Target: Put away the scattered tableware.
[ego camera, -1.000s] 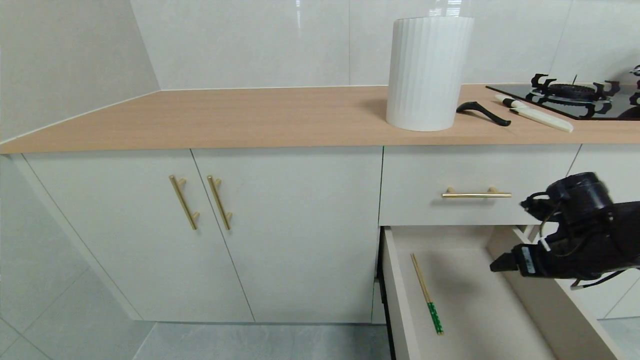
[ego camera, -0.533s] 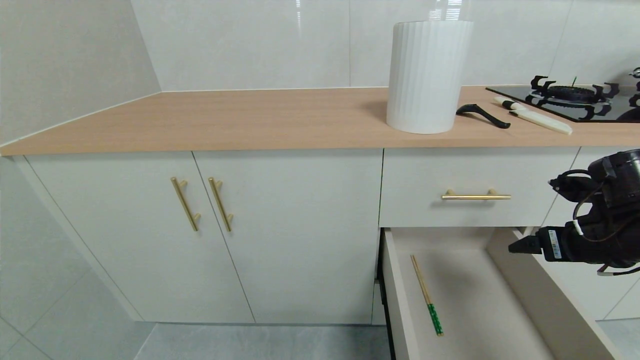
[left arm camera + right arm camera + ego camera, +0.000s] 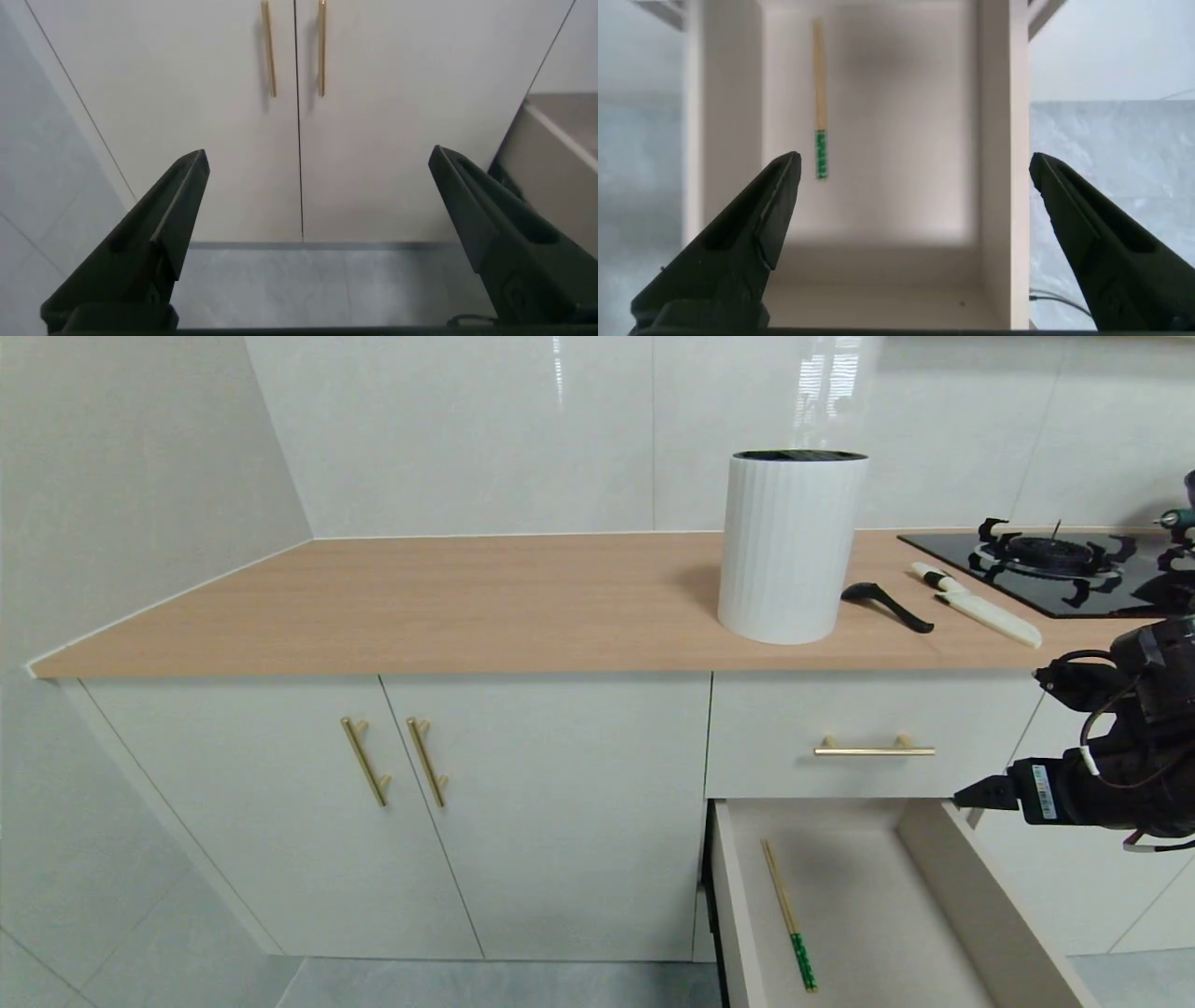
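A pair of chopsticks (image 3: 789,919) with green ends lies in the open lower drawer (image 3: 736,915), close to its left wall. The right wrist view looks straight down at the chopsticks (image 3: 820,103) inside the drawer (image 3: 999,140). My right gripper (image 3: 973,794) hangs open above the drawer's right side, holding nothing; its open gap (image 3: 915,196) frames the drawer. On the counter lie a black spoon (image 3: 887,604) and a white knife (image 3: 978,605), beside a tall white ribbed holder (image 3: 789,560). My left gripper (image 3: 318,205) is open and low, facing the cabinet doors.
A gas hob (image 3: 1055,565) sits at the counter's right end. Above the open drawer is a shut drawer with a gold handle (image 3: 873,749). Two cabinet doors with gold handles (image 3: 392,775) (image 3: 294,47) stand to the left, over grey floor (image 3: 299,280).
My right gripper has risen out of the drawer and drawn back to the right. The head camera then tilted, so the whole picture shifted down. The chopsticks have not moved.
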Motion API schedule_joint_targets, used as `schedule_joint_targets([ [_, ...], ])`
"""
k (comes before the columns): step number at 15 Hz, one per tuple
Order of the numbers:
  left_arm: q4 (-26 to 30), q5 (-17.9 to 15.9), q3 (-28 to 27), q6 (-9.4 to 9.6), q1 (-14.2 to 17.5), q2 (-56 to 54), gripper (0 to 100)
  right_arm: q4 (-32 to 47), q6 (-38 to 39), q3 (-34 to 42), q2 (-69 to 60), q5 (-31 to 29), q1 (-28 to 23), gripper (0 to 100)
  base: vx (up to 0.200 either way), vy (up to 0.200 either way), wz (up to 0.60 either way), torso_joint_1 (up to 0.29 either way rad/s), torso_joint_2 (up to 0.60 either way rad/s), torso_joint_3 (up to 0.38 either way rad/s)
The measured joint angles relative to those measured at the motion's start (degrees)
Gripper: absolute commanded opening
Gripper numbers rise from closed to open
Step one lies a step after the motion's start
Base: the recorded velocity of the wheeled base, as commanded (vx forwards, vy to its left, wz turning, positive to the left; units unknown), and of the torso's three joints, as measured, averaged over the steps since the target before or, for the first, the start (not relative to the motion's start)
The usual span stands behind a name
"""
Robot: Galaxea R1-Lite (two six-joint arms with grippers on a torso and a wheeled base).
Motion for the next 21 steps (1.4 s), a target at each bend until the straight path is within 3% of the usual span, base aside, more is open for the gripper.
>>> schedule_joint_targets([
  [11,0.04,0.0,-0.02,0.0,0.0,0.0,100,-0.77,-0.15,0.28,1.22,0.09,0.72,100,0.0,0.0,0.0,0.188,-0.44,-0.262],
  [14,0.02,0.0,0.0,0.0,0.0,0.0,100,-8.61,-5.23,-0.85,2.02,0.82,0.28,100,0.0,0.0,0.0,0.032,-0.06,-0.036],
  [16,0.02,0.0,0.0,0.0,0.0,0.0,100,-12.45,-6.42,-4.95,4.8,3.82,-0.74,100,0.0,0.0,0.0,0.0,0.0,0.0],
  [21,0.02,0.02,0.0,0.02,0.0,0.0,100,-14.19,-13.46,-23.45,19.88,10.23,-3.58,100,0.0,0.0,0.0,0.0,0.0,0.0],
])
